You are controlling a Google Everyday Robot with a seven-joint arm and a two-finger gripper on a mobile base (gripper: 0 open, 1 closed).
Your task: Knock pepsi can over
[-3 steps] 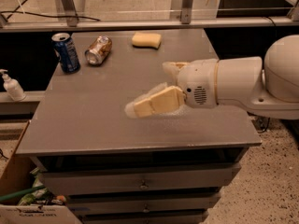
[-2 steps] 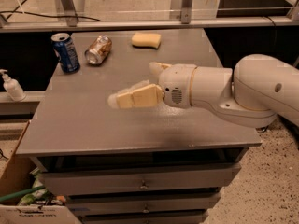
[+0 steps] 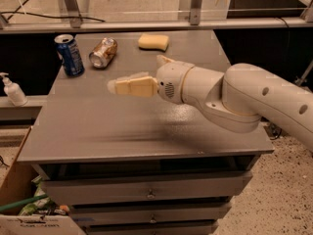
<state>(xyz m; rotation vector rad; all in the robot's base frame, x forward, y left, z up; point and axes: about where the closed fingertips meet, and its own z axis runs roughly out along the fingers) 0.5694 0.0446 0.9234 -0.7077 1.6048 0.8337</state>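
The pepsi can (image 3: pixel 69 56) stands upright near the back left corner of the grey worktop (image 3: pixel 146 131), silver top up. Just to its right a gold-brown can (image 3: pixel 103 53) lies on its side, apart from the blue one by a narrow gap. Further right along the back edge sits a yellow sponge (image 3: pixel 153 41).

The white arm (image 3: pixel 244 99) reaches in from the right, low over the worktop. Its tan gripper (image 3: pixel 117 86) points left and hangs over the middle of the surface, in front of the gold-brown can and to the right of the pepsi can, touching neither. The gripper is smeared here, but it is open. Nothing seems to be held in it.

A soap bottle (image 3: pixel 12 89) stands on a ledge left of the worktop. Drawers (image 3: pixel 146 192) run below the front edge, with a cardboard box (image 3: pixel 14 195) at the lower left.
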